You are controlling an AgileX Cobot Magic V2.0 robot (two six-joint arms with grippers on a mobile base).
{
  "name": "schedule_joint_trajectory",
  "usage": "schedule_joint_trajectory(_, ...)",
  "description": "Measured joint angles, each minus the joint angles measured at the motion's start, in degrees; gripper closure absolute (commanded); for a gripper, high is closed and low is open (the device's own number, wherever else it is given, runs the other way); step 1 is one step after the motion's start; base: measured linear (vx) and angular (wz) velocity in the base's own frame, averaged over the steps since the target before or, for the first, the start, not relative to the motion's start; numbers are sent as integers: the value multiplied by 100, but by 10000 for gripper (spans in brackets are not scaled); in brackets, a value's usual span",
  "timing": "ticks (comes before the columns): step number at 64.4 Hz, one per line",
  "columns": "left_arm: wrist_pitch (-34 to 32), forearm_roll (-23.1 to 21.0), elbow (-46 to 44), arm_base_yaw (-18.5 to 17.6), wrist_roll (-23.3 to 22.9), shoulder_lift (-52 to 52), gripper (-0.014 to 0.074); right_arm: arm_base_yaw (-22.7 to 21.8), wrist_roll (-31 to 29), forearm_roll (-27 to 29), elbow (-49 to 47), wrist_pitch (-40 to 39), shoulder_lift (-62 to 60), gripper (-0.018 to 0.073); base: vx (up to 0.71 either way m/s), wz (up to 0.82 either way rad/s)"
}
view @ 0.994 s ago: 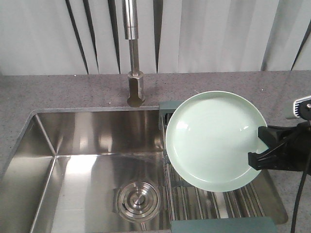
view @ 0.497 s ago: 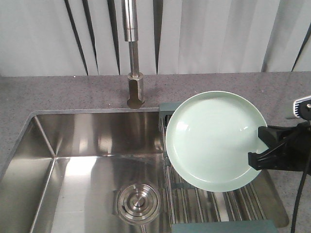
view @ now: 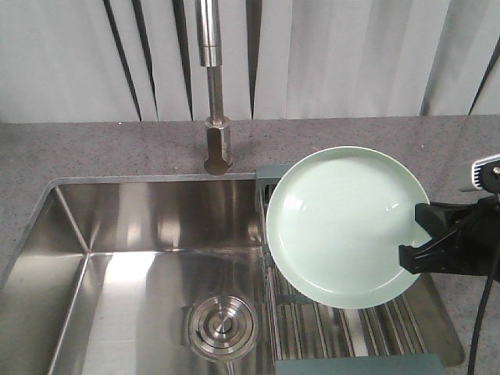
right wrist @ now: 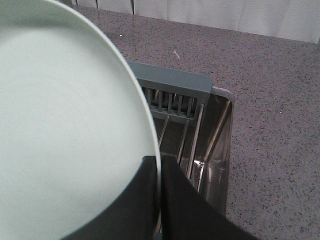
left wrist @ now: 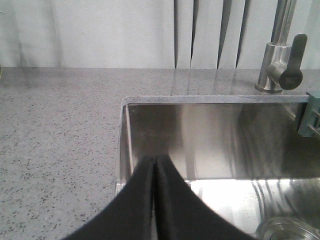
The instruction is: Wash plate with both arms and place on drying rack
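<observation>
The pale mint-green plate (view: 344, 226) hangs tilted above the drying rack (view: 344, 324), which spans the sink's right end. My right gripper (view: 416, 248) is shut on the plate's right rim. In the right wrist view the plate (right wrist: 65, 125) fills the left side, its rim pinched by my right gripper (right wrist: 159, 167), with the rack's grey-teal end piece (right wrist: 172, 80) and steel rods beyond it. My left gripper (left wrist: 154, 162) is shut with nothing in it, over the sink's near-left corner; it does not show in the front view.
A steel sink (view: 148, 234) with a round drain (view: 223, 326) lies left of the rack. The faucet (view: 215, 86) rises from the grey speckled counter (view: 101, 148) behind it. In the left wrist view the faucet base (left wrist: 280, 70) stands at the far right.
</observation>
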Motion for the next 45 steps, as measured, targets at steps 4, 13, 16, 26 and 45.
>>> schedule_joint_trajectory(4, 0, 0, 0, 0, 0, 0, 593, 0, 0, 0, 0, 0, 0, 564, 0, 0)
schedule_joint_trajectory(13, 0, 0, 0, 0, 0, 0, 593, 0, 0, 0, 0, 5, 0, 564, 0, 0)
schedule_joint_trajectory(16, 0, 0, 0, 0, 0, 0, 593, 0, 0, 0, 0, 5, 0, 564, 0, 0)
schedule_joint_trajectory(26, 0, 0, 0, 0, 0, 0, 593, 0, 0, 0, 0, 5, 0, 564, 0, 0)
schedule_joint_trajectory(45, 0, 0, 0, 0, 0, 0, 593, 0, 0, 0, 0, -1, 0, 564, 0, 0)
